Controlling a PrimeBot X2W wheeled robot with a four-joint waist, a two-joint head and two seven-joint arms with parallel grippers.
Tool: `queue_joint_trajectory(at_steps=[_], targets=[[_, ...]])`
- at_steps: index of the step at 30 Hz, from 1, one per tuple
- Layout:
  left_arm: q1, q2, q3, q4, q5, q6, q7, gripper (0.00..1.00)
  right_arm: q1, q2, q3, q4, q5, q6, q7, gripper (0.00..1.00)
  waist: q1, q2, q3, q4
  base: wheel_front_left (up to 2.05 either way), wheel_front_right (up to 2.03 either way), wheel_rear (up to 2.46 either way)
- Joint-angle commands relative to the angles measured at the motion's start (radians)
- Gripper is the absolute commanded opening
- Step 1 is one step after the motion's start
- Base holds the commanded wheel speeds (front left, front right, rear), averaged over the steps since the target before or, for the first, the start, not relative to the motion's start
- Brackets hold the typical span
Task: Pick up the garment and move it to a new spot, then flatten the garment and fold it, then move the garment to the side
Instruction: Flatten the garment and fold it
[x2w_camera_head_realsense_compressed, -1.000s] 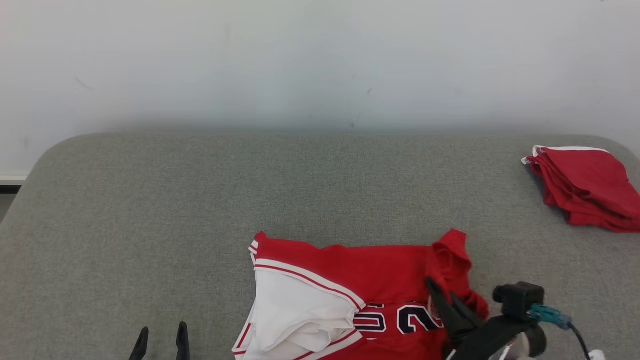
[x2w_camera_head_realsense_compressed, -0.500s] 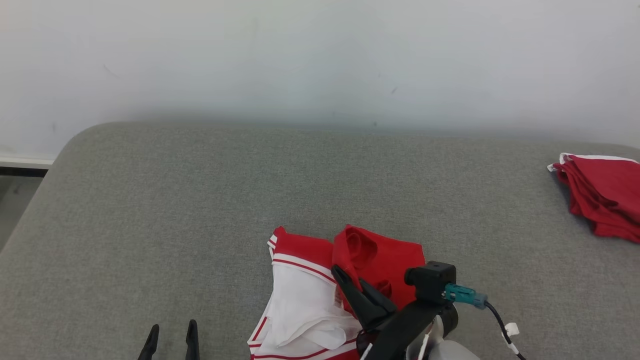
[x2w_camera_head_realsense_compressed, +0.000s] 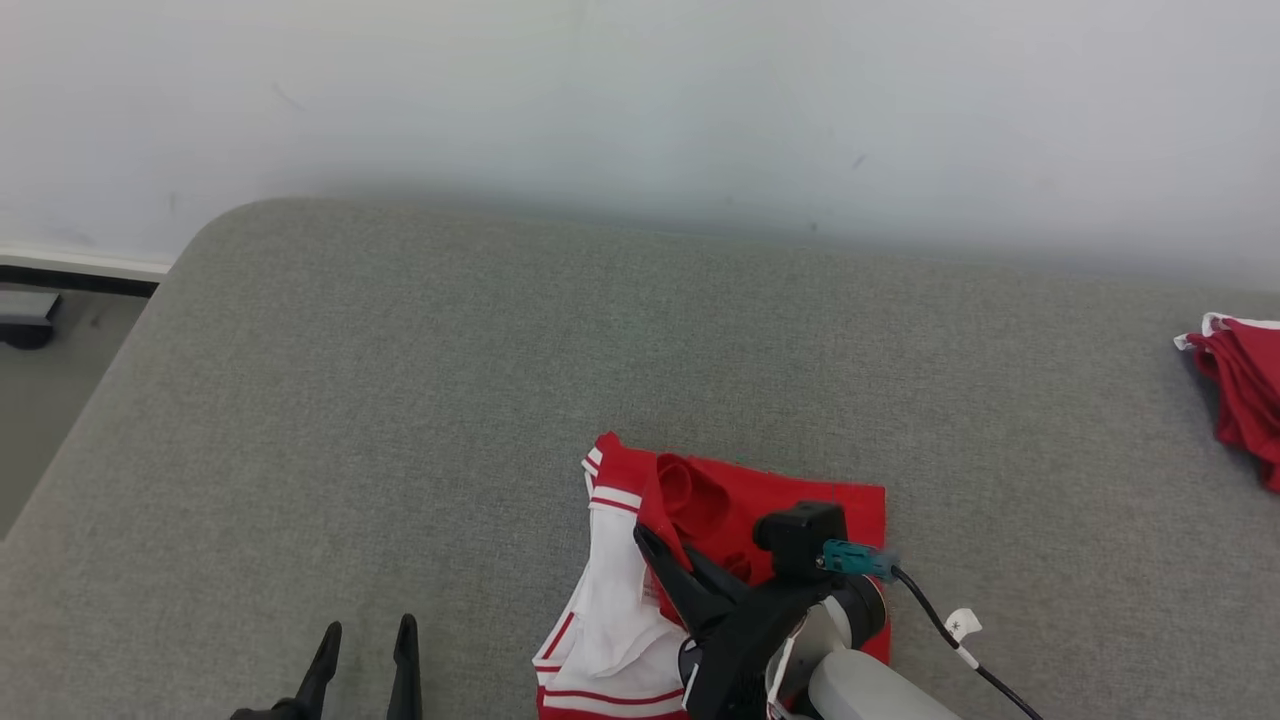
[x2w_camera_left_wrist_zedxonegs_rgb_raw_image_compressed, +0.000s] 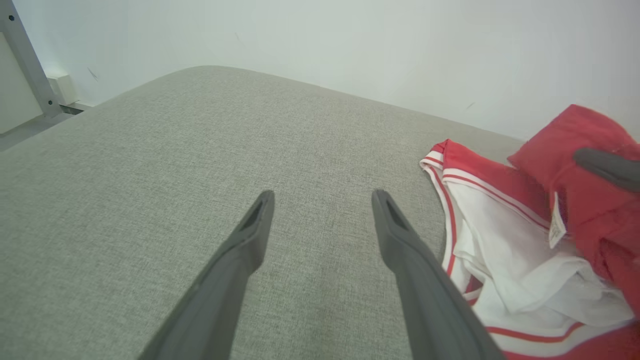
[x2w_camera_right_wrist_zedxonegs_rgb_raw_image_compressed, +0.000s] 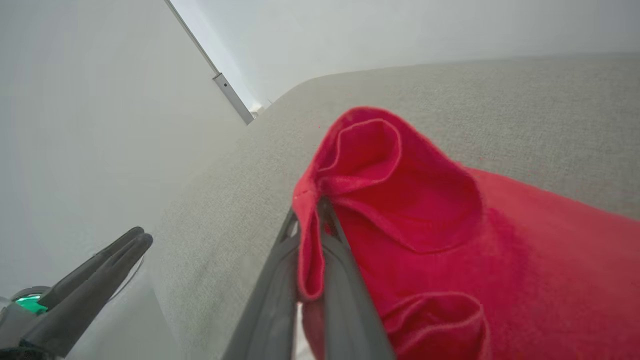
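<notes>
Head cam is sitting high, looking fwd & down across the pad (x2w_camera_head_realsense_compressed: 400, 400) to the wall (x2w_camera_head_realsense_compressed: 640, 90). It's taking in the widest area, w/ L gripper (x2w_camera_head_realsense_compressed: 370, 625) at bottom left, R gripper (x2w_camera_head_realsense_compressed: 645, 535) and garment (x2w_camera_head_realsense_compressed: 760, 500) at bottom centre, and pile (x2w_camera_head_realsense_compressed: 1240, 390) at the right edge.

L wrist cam is riding low, near the pad, facing along its fingers toward the wall. It's sharing the garment (x2w_camera_left_wrist_zedxonegs_rgb_raw_image_compressed: 500, 240) and R gripper (x2w_camera_left_wrist_zedxonegs_rgb_raw_image_compressed: 582, 156) w/ head cam.

R wrist cam is sitting v. close to the garment (x2w_camera_right_wrist_zedxonegs_rgb_raw_image_compressed: 425, 225), facing the pad's rounded end and catching L gripper (x2w_camera_right_wrist_zedxonegs_rgb_raw_image_compressed: 142, 236) at lower left.
</notes>
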Motion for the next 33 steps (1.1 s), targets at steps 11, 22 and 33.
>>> queue_joint_trajectory(at_steps=[11,22,33], targets=[[-0.027,-0.001,-0.010,0.012,-0.016,0.002,-0.004,1.00,-0.085,0.007,0.092,0.149,0.087,0.000,-0.080,0.00,-0.0001,0.0000,0.024,0.028,0.00,0.00,0.00],[-0.009,-0.001,0.008,0.010,-0.006,0.002,-0.004,1.00,-0.158,0.006,0.148,0.180,0.071,0.000,-0.152,1.00,-0.0001,0.0000,0.003,0.010,0.00,0.00,0.00],[0.017,-0.002,0.044,-0.020,0.009,0.002,-0.004,1.00,-0.046,-0.121,-0.179,0.005,-0.126,0.000,-0.158,1.00,-0.0001,0.0000,-0.001,-0.020,0.00,0.00,0.00]])
